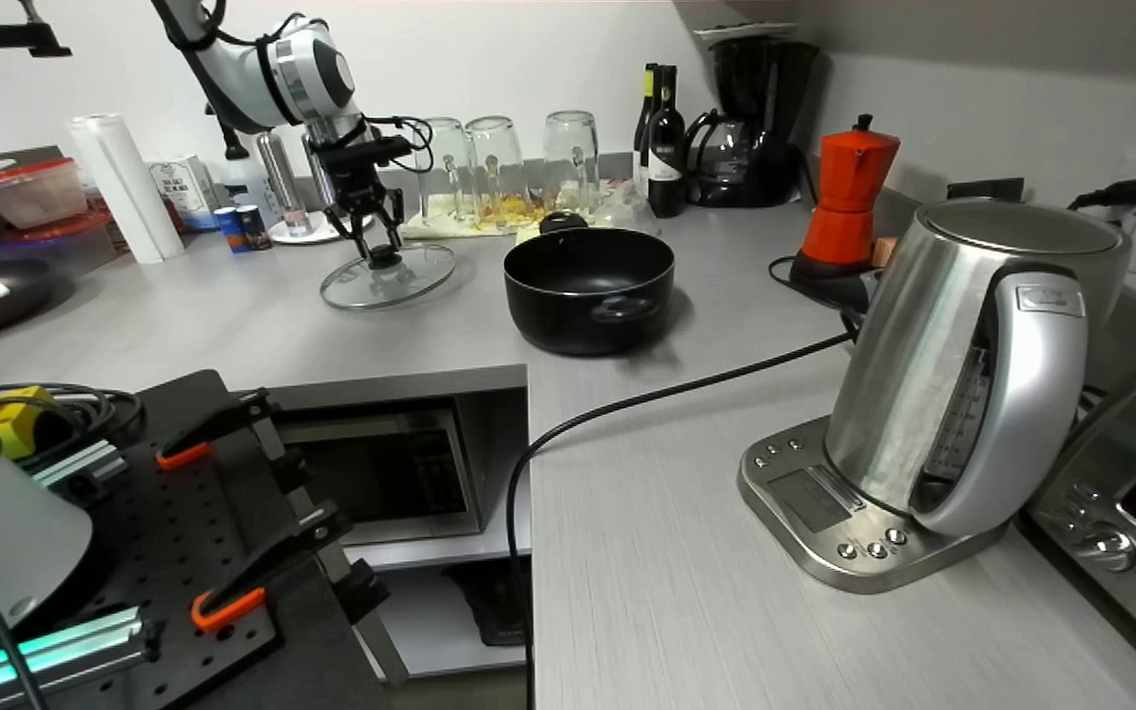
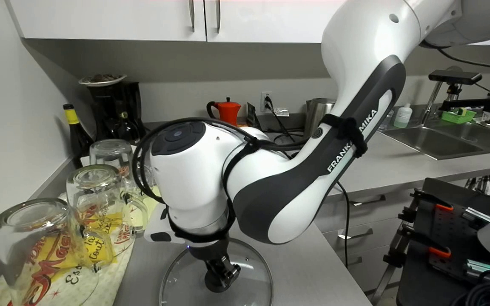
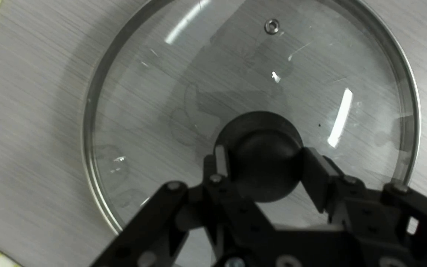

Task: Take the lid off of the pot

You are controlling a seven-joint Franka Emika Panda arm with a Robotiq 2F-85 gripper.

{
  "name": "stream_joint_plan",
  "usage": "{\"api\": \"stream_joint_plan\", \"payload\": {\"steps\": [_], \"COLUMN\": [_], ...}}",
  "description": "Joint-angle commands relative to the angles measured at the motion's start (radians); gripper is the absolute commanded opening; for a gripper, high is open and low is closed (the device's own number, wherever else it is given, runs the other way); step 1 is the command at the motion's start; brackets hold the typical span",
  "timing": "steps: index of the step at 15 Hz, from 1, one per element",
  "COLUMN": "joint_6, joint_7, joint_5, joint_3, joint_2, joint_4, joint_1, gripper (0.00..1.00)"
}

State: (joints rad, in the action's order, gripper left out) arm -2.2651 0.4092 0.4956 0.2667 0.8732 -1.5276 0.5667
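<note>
The black pot (image 1: 583, 320) stands uncovered on the counter in an exterior view. The arm hides it in the exterior view where the arm is close. The glass lid (image 1: 422, 270) is beside the pot, over the counter, and looks slightly tilted. It also shows under the arm (image 2: 251, 280) and fills much of the wrist view (image 3: 150, 107). My gripper (image 1: 381, 247) is above the lid with a finger on each side of its dark knob (image 3: 263, 174). Both fingers appear to touch the knob in the wrist view. Whether the rim touches the counter, I cannot tell.
Upside-down glass mugs (image 1: 571, 158) stand on a cloth behind the lid and pot. Wine bottles (image 1: 665, 148) and a coffee maker (image 1: 755, 118) are in the corner. A red moka pot (image 1: 844, 197) and steel kettle (image 1: 953, 365) stand right of the pot. A black cable (image 1: 686, 390) crosses the counter.
</note>
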Motion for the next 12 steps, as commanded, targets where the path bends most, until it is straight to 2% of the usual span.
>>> {"api": "stream_joint_plan", "payload": {"steps": [1,2,5,6,10,12], "joint_6": [0.011,0.010,0.006,0.002,-0.013,0.001], "joint_7": [-0.018,-0.020,-0.023,-0.024,-0.045,-0.012], "joint_5": [-0.002,-0.002,-0.002,-0.001,0.014,-0.008], "joint_3": [-0.014,-0.015,-0.015,-0.014,-0.024,-0.009], "joint_2": [0.013,0.013,0.008,0.002,-0.032,-0.006], "joint_4": [0.044,0.046,0.050,0.046,0.024,0.043], "joint_1": [0.019,0.020,0.021,0.021,0.030,0.017], "gripper": [0.78,0.80,0.98,1.00,1.00,1.00]}}
